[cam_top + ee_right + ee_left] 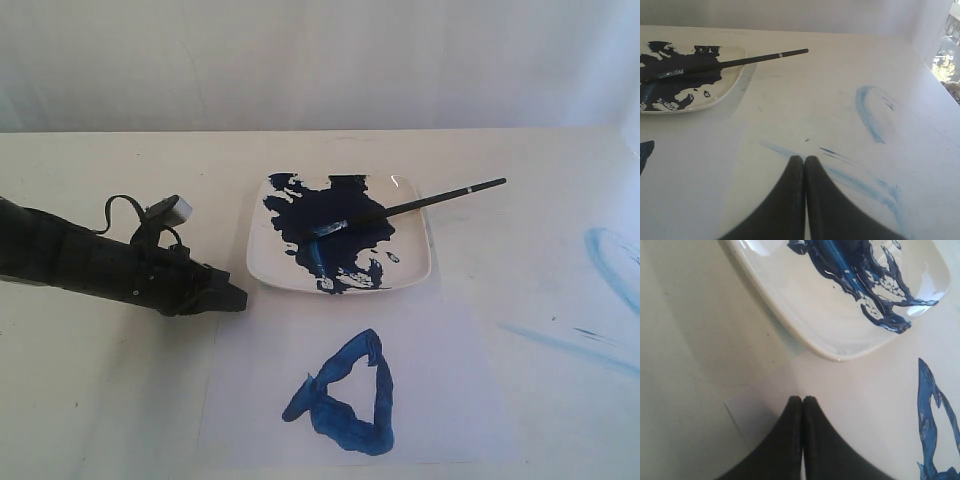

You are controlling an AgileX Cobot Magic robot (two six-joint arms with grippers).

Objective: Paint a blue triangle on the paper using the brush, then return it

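Exterior view: brush (410, 207) rests across the plate (268, 262), handle overhanging its right rim. The left pincer (238, 298), nearer, and the right pincer (804, 158) are both closed and empty.

The brush (420, 205) lies across the plate (415, 270) at frame centre, handle overhanging its right rim; below, the triangle (352, 432) sits on the paper (440, 380).

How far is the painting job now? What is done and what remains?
Done: the blue triangle is on the paper, and the brush lies across the plate, tip in the paint. In hand: nothing; the left gripper and right gripper are shut and empty. Left: nothing visible, it seems.
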